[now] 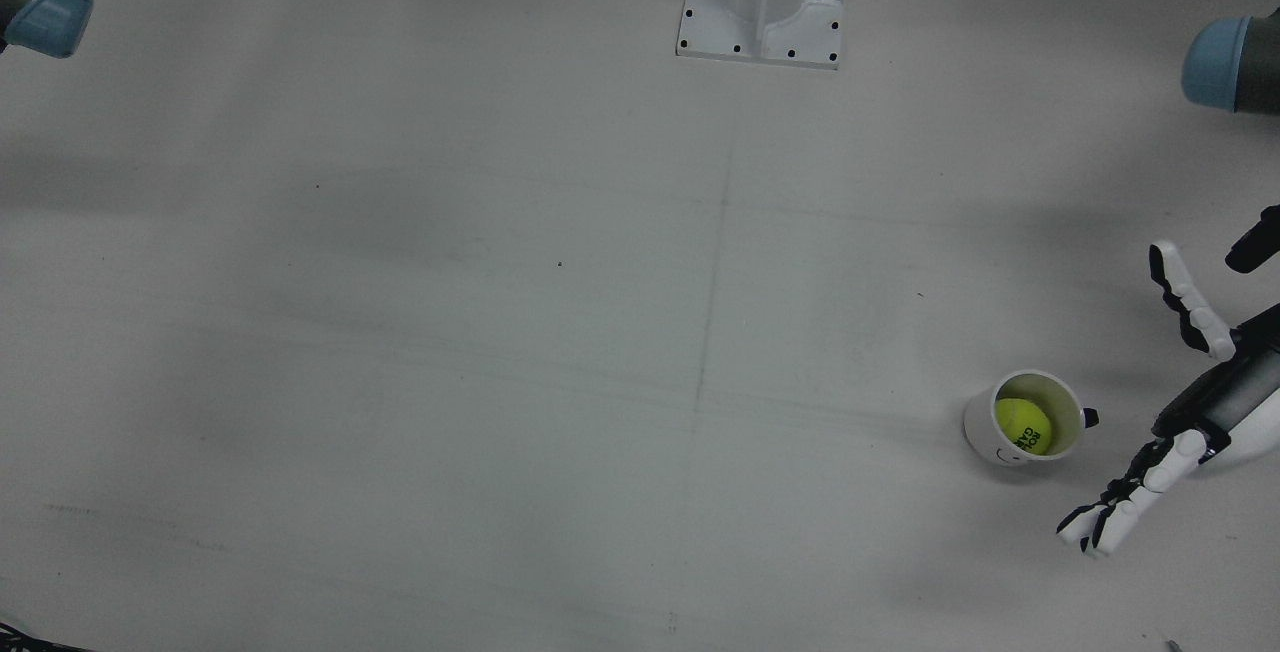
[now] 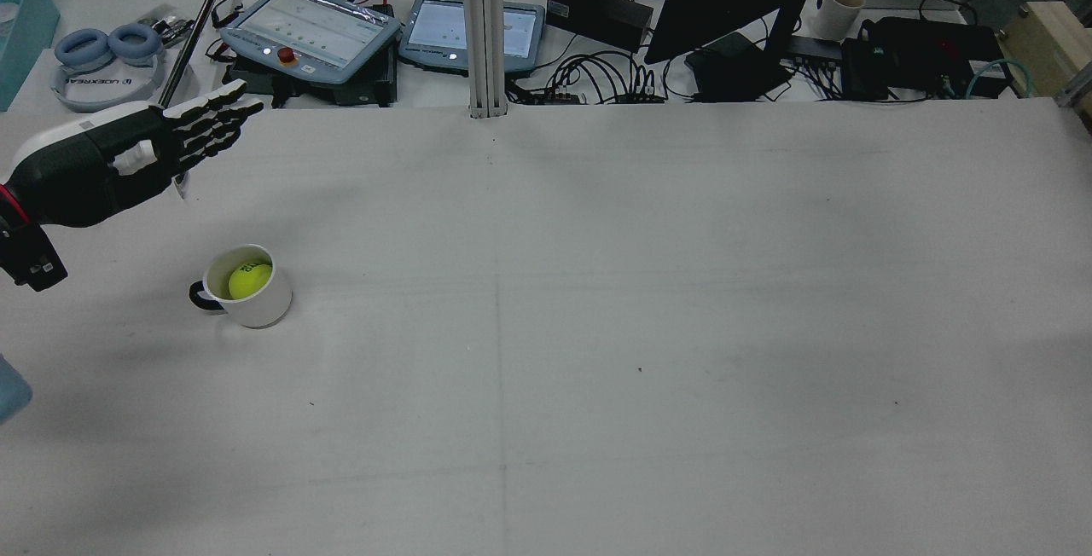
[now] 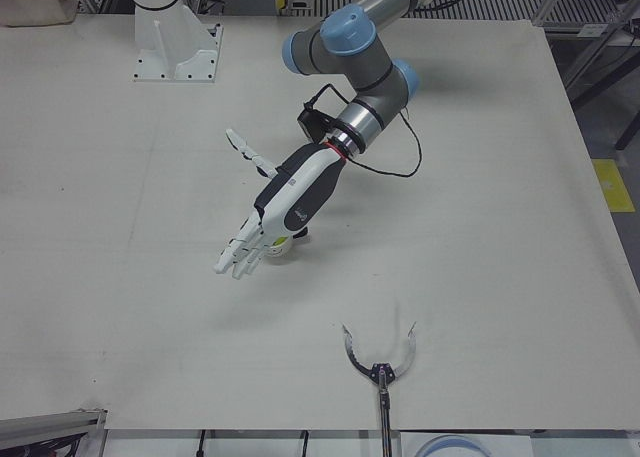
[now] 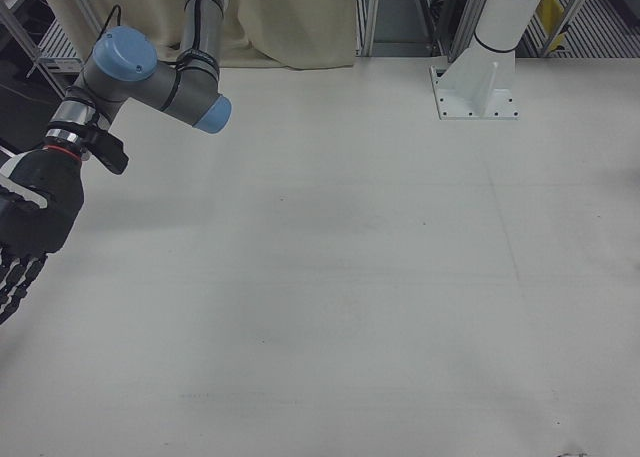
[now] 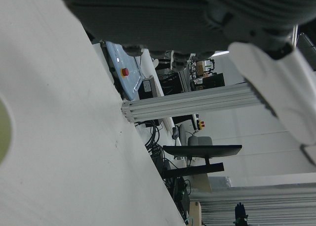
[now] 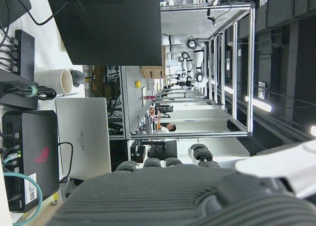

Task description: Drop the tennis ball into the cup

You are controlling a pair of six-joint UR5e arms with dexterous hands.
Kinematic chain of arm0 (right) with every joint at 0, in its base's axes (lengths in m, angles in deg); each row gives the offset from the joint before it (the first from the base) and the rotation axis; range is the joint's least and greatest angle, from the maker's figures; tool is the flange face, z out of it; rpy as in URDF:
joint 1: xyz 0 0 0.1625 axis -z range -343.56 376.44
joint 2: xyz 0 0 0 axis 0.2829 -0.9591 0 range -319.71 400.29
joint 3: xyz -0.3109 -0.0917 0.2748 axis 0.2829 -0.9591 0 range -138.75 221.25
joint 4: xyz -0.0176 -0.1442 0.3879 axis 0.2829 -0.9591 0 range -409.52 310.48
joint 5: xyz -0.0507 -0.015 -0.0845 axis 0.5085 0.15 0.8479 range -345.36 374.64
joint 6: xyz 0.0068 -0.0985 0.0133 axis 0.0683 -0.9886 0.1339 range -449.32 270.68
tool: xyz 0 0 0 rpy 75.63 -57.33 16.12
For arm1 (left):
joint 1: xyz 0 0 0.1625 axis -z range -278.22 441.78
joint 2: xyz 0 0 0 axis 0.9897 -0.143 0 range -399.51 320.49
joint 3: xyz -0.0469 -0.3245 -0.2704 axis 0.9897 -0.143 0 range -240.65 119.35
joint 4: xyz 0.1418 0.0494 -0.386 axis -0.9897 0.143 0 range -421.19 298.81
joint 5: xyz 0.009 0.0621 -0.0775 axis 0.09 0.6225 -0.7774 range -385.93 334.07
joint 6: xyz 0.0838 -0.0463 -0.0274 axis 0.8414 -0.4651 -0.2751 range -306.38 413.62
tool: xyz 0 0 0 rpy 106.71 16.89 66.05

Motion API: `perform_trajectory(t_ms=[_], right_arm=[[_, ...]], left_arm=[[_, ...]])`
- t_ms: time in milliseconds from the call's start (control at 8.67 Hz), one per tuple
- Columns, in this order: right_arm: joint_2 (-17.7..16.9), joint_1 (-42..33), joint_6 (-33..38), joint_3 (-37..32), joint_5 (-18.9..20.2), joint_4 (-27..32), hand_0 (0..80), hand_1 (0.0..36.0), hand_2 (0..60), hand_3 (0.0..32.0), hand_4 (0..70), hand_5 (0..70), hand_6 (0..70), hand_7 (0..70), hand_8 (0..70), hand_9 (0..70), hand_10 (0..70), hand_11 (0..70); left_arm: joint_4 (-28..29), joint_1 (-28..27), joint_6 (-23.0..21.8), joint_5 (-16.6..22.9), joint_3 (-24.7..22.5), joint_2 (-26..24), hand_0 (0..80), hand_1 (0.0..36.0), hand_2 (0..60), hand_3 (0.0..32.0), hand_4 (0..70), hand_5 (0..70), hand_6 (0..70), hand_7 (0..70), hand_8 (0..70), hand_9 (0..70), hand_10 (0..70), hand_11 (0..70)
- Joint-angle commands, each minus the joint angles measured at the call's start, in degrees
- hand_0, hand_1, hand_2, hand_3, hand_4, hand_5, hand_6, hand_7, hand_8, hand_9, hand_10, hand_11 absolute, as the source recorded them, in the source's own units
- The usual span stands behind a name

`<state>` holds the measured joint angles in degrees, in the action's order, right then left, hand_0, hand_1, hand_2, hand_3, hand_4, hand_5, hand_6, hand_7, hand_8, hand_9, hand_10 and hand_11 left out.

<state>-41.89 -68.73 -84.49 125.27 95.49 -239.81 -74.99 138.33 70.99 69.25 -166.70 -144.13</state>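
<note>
The yellow-green tennis ball (image 1: pixel 1022 424) lies inside the white cup (image 1: pixel 985 432), which stands upright on the table with its dark handle toward the left arm. Both show in the rear view, ball (image 2: pixel 249 280) in cup (image 2: pixel 260 309). My left hand (image 1: pixel 1200 402) is open and empty, fingers spread, raised just beside the cup; it also shows in the rear view (image 2: pixel 128 159) and the left-front view (image 3: pixel 290 192), where it hides most of the cup. My right hand (image 4: pixel 25 227) is open and empty, far from the cup at the other side.
A white arm pedestal (image 1: pixel 760 2) stands at the robot's edge of the table. A grabber tool with a curved claw (image 3: pixel 380 362) lies near the operators' edge. Teach pendants (image 2: pixel 307 27), cables and a monitor (image 2: pixel 742 2) sit beyond that edge.
</note>
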Motion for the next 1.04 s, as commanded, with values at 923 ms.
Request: perform_trajectory(t_ms=[923], right_arm=[[0.0,-0.1,0.0,0.1,0.0,0.0,0.0,0.0,0.0,0.0,0.0,0.0,0.0,0.0,0.0,0.0,0.0,0.0]], left_arm=[[-1.3,21.1,-4.8,-3.2,15.2,-3.5,0.0,0.0,0.0,0.0,0.0,0.0,0.0,2.9,0.0,0.0,0.0,0.0]])
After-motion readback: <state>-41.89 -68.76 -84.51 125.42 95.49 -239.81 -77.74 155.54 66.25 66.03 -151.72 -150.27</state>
